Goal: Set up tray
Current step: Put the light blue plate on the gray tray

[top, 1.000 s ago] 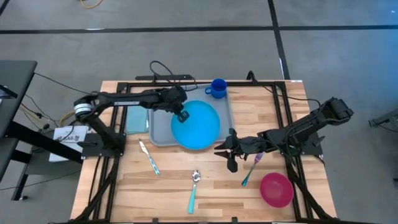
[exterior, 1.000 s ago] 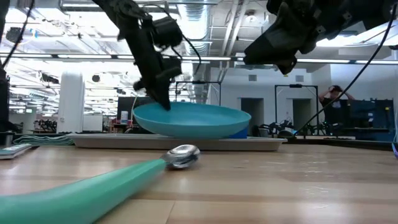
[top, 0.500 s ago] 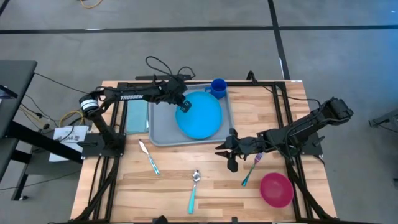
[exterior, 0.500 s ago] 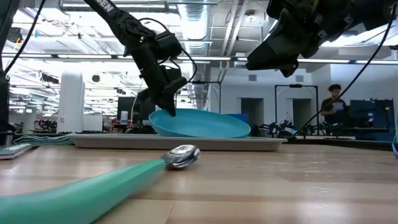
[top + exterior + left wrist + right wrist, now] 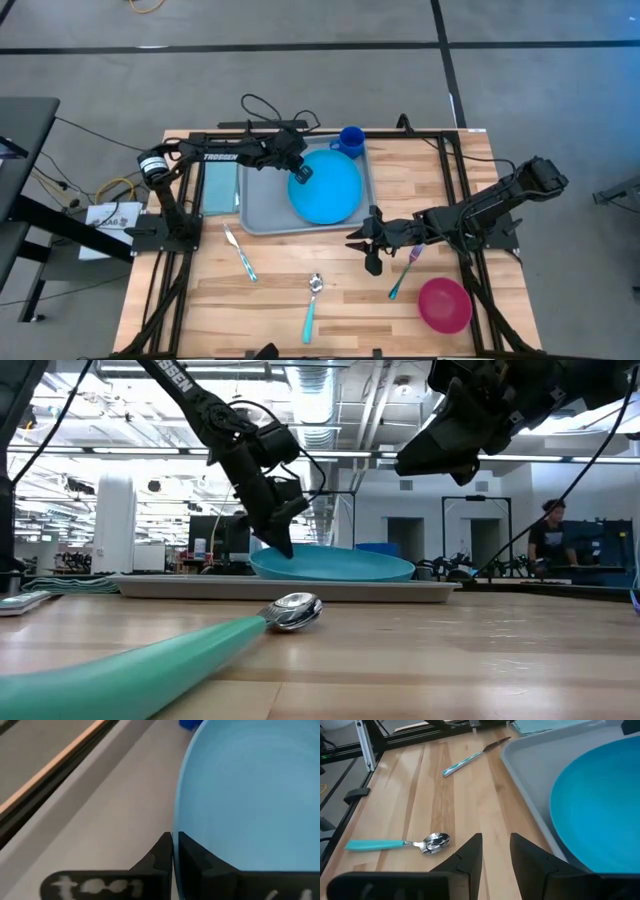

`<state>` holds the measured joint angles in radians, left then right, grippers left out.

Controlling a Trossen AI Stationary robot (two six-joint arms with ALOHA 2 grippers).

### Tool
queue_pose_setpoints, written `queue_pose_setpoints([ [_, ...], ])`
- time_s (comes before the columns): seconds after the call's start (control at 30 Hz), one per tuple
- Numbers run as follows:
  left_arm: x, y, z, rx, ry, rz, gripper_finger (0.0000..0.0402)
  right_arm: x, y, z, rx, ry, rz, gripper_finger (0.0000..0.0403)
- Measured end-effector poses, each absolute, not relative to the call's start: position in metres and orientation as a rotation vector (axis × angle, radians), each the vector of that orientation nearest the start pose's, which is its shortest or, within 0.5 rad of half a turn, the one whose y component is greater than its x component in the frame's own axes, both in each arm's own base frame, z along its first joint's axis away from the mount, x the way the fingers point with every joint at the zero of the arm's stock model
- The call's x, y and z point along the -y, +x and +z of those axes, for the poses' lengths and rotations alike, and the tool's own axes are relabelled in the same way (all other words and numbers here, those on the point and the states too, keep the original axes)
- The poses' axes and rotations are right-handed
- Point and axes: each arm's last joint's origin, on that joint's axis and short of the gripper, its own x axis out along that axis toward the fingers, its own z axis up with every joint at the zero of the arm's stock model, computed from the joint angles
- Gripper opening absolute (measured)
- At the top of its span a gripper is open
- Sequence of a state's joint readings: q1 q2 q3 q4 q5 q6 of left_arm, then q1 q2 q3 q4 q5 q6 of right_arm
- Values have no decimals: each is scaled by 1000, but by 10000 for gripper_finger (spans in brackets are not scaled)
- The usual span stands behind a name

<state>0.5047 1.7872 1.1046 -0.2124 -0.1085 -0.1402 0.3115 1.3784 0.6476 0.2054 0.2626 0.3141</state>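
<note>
The pale grey-blue tray lies on the far middle of the table. The round bright blue plate sits inside it, also seen as the plate low over the tray. My left gripper is shut on the plate's left rim. A blue cup stands at the tray's far right corner. My right gripper hovers open over bare wood near the tray's near right corner, touching nothing; its wrist view shows the tray rim and plate. My left gripper pinches the plate's rim on its left side between the two fingers, one above the rim and one below. The fingers come slanting down from the table's left. The plate is nearly level, its base at the tray floor; whether it rests there I cannot tell.
A flat teal rectangle lies left of the tray. A teal-handled knife, spoon and fork lie on the near wood, with a pink bowl near the right corner. A person moves in the room behind.
My left gripper has carried the plate toward the far right and down. The plate, earlier raised and overhanging the tray's near rim, now sits lower and fully within the tray. The gripper has stayed shut on the rim. My right arm has kept still.
</note>
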Motion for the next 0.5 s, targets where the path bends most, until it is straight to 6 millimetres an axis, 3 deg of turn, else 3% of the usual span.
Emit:
queue_pose_setpoints([
  [0.5,-181,321,181,-817,-228,678,112,-77,263,195,-518,156,-32,93],
])
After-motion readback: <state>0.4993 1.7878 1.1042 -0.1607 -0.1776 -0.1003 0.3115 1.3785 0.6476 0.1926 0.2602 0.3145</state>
